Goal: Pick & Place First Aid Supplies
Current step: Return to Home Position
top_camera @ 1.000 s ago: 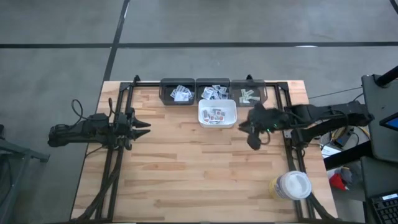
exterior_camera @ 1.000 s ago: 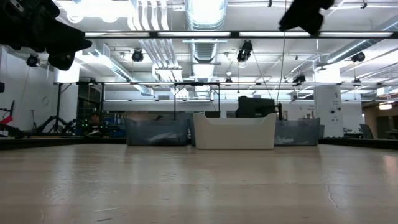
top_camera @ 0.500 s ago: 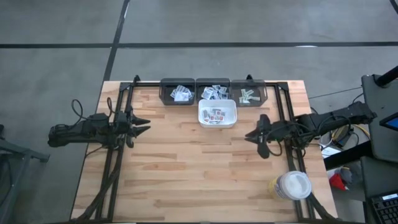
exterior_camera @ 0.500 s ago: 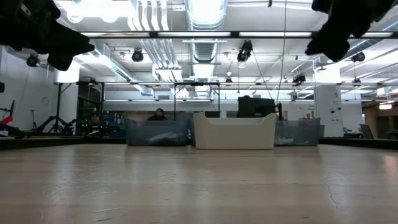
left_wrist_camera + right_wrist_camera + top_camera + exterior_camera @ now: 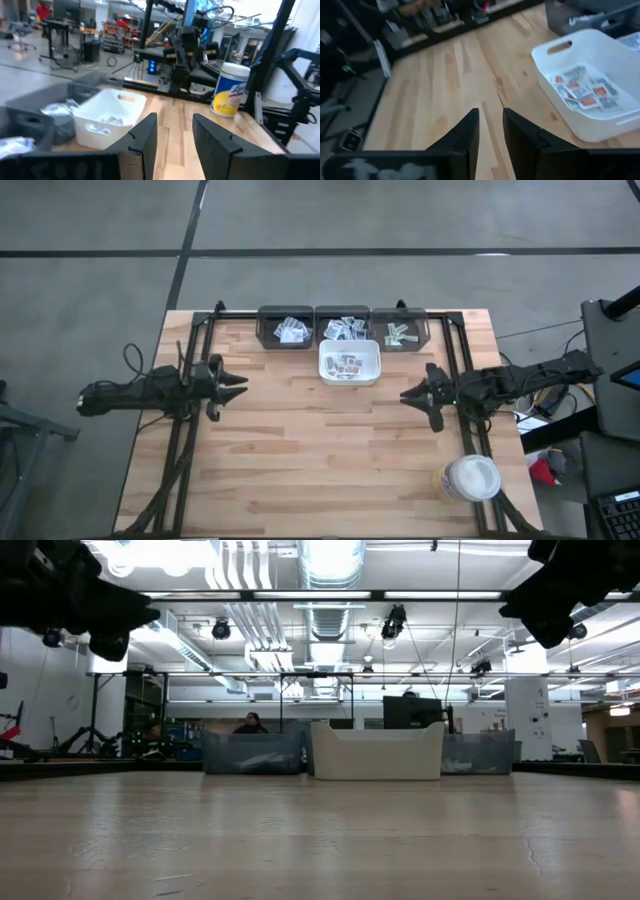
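Left gripper (image 5: 236,384) well left of tray (image 5: 372,352), right gripper (image 5: 408,395) near its right side; both parted, empty. Packets (image 5: 347,364) sit in tray. Lower the right one carelessly into the tray and you could clip the rim, spilling them.

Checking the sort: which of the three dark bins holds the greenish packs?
The rightmost bin; its packs look pale green, while the middle bin and left bin hold white-grey ones.
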`<state>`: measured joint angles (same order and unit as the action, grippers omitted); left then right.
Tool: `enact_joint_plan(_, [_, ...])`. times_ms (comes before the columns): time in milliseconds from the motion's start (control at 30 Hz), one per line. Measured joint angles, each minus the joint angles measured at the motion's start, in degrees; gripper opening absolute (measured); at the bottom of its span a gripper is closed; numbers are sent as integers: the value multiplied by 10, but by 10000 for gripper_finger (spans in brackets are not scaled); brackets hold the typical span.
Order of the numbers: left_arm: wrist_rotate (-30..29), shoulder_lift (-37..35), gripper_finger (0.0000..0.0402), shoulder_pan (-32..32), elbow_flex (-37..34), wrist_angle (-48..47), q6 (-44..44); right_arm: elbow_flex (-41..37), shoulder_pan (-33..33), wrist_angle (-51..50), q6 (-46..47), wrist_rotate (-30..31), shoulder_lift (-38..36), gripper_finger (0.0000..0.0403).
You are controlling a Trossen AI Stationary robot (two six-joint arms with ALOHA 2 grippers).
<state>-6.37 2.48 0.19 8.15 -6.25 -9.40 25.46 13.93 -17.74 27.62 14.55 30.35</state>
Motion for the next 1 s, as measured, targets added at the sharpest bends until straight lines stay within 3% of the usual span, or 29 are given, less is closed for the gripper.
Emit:
enact_joint_plan(200, [17, 0, 124, 0, -47, 17, -54, -27, 0, 6, 3, 2, -68, 70])
enact_joint_plan(333, [27, 0, 124, 0, -59, 29, -71, -44, 0, 11, -5, 36, -113, 65])
enact_joint_plan(700, [27, -1, 124, 0, -63, 73, 18, -154, 0, 76, -8, 52, -251, 72])
enact_joint_plan(1000, [40, -3, 124, 0, -49, 8, 20, -182, 0, 37, 1, 97, -304, 80])
